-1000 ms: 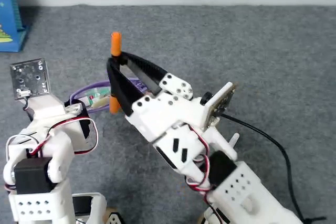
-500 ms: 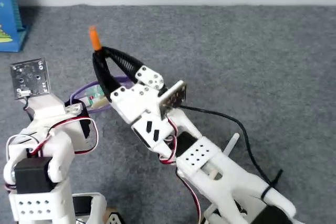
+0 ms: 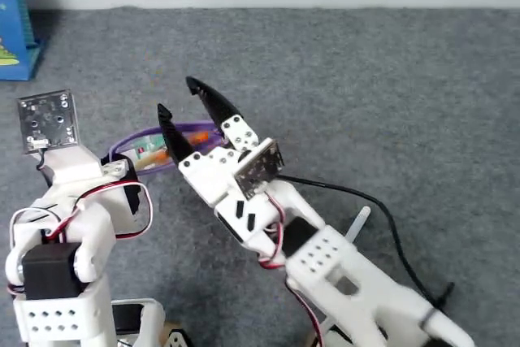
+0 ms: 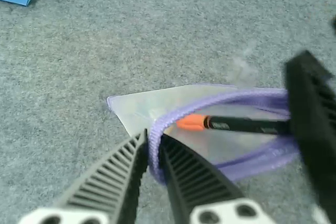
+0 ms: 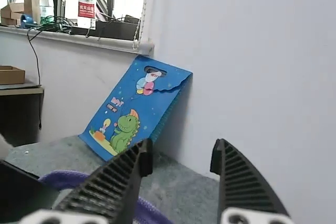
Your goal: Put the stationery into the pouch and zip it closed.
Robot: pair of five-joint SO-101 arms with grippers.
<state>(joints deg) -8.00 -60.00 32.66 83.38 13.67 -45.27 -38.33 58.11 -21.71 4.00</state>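
The clear pouch (image 4: 157,106) with a purple zip rim (image 3: 136,137) lies open on the grey carpet. A black pen with an orange cap (image 4: 231,124) lies inside its mouth. My left gripper (image 4: 152,140) is shut on the near part of the purple rim and holds it up. In the high view the left arm (image 3: 73,201) stands at the pouch's left end. My right gripper (image 3: 177,97) hovers open and empty just above the pouch; one of its black fingers (image 4: 315,129) shows beside the pen. The right wrist view has the open right gripper (image 5: 181,156) pointing at the wall.
A blue gift bag (image 3: 15,30) leans against the white wall at the back left, seen also as the bag (image 5: 136,114) beyond the right gripper. Grey carpet (image 3: 390,87) stretches bare to the right of the arms.
The right gripper carried the orange-capped pen left and down over the pouch, then opened; the pen now lies in the pouch. The left arm has kept still, holding the rim.
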